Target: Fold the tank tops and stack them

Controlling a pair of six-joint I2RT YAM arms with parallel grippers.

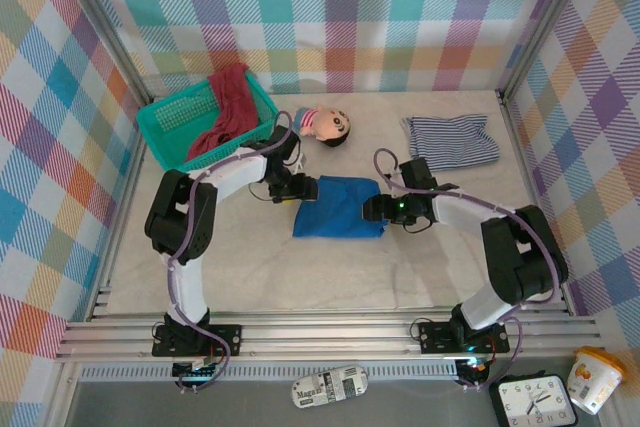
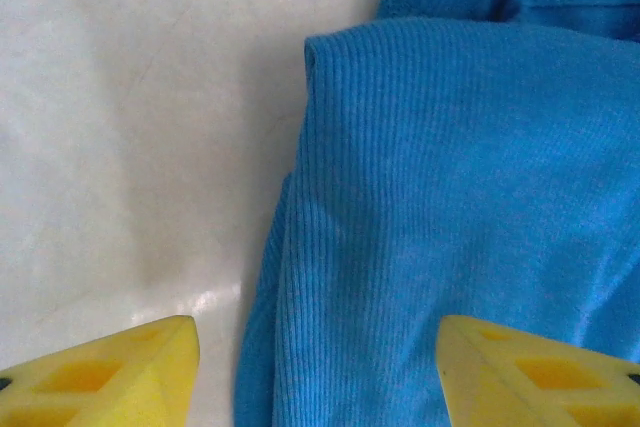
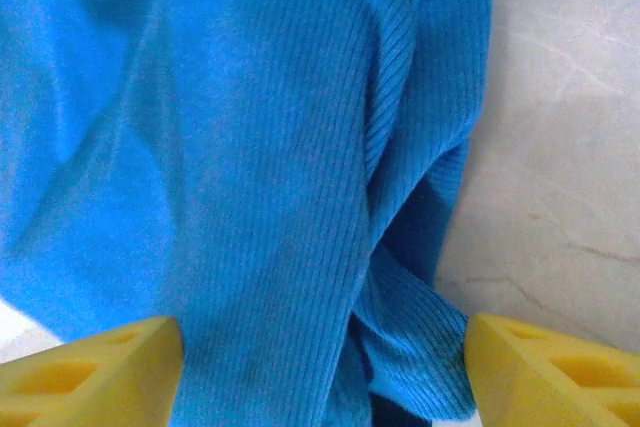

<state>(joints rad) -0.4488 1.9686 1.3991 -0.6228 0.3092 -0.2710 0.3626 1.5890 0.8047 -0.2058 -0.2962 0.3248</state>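
Left gripper [image 1: 300,190] and right gripper [image 1: 372,209]: jaws spread, gripping nothing, one at each side edge of solid bright blue ribbed tank top [image 1: 338,209], which lies folded mid-table [image 1: 300,277]. Farther: navy-and-white striped tank top [image 1: 452,139] folded near far right corner, probably the stack base. Dark red tank top [image 1: 228,107] draped in teal mesh basket [image 1: 165,125], far left corner, not yet folded.

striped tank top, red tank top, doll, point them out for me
striped tank top [image 1: 452,140], top external view, middle of the cloth
dark red tank top [image 1: 229,107], top external view, middle of the cloth
doll [image 1: 332,125], top external view, its head
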